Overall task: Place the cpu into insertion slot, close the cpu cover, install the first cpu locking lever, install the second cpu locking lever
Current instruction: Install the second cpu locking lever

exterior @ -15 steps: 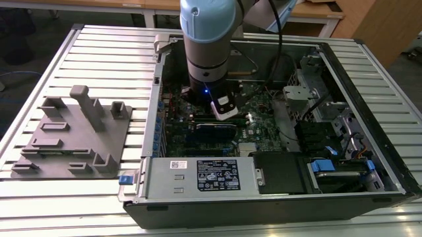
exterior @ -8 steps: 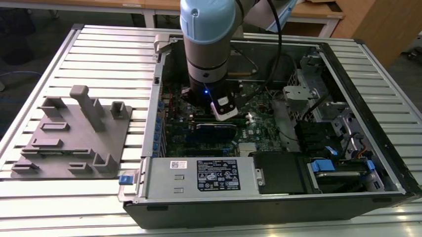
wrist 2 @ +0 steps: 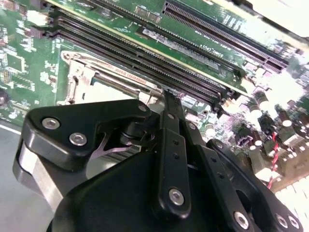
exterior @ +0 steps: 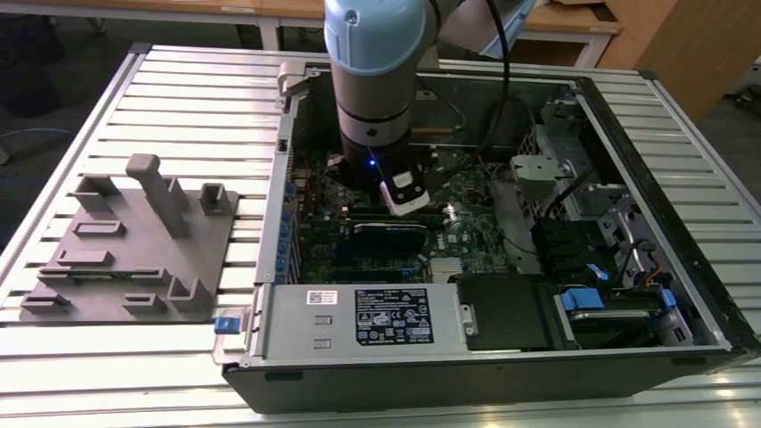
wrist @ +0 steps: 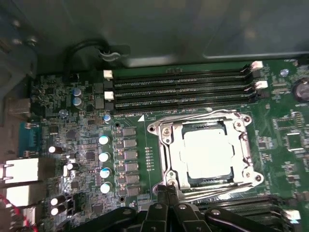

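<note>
In the first wrist view the cpu [wrist: 207, 150] lies flat in the insertion slot [wrist: 228, 176], its pale top showing through the window of the cpu cover [wrist: 170, 147], which lies down over it. One wire locking lever [wrist: 193, 121] runs along the side by the memory slots, and another [wrist: 217, 187] along the side nearest my gripper. My gripper [wrist: 167, 191] is shut, and its tip is at that nearer lever's end by the socket corner. The second wrist view shows the gripper [wrist 2: 170, 102] at the cover's [wrist 2: 82, 79] edge. In the exterior view the gripper [exterior: 405, 201] reaches down into the open computer case.
Long black memory slots [wrist: 178, 89] run beside the socket, with capacitors [wrist: 104, 157] and small chips on the green board. The case walls [exterior: 666, 196], a drive cage and a power supply [exterior: 356, 316] surround the board. A grey fixture plate [exterior: 131, 245] lies on the table at the exterior view's left.
</note>
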`<action>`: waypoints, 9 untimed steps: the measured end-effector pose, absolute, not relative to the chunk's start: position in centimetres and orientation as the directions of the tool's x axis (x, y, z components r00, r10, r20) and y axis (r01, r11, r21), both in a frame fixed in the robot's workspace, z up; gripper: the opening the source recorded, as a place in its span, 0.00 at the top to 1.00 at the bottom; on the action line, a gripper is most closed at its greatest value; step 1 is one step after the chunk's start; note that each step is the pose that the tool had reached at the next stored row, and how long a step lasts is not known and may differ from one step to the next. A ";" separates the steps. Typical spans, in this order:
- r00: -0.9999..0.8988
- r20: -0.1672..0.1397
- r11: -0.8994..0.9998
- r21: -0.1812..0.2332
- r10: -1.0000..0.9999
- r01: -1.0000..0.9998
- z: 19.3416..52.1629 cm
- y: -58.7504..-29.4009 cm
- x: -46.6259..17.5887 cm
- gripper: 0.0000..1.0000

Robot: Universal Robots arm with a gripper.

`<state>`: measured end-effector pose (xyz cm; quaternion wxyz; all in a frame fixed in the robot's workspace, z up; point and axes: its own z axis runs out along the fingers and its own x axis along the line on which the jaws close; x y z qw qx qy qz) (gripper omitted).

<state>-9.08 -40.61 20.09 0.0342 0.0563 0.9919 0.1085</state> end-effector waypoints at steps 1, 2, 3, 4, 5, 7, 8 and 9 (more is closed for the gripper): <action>-0.991 -0.055 0.970 0.218 0.119 0.104 20.2 -40.6 -9.1 0.90; -0.991 -0.055 0.970 0.219 0.119 0.104 20.2 -40.6 -9.1 0.90; -0.991 -0.055 0.970 0.219 0.119 0.104 20.2 -40.7 -9.1 0.90; -0.991 -0.055 0.970 0.218 0.119 0.104 20.2 -40.8 -9.1 0.90; -0.991 -0.055 0.970 0.218 0.119 0.104 20.2 -40.9 -9.1 0.90; -0.991 -0.055 0.970 0.218 0.119 0.104 20.2 -41.3 -9.1 0.90; -0.991 -0.055 0.970 0.218 0.119 0.104 20.2 -41.4 -9.1 0.90; -0.991 -0.055 0.970 0.218 0.119 0.104 20.2 -41.5 -9.1 0.90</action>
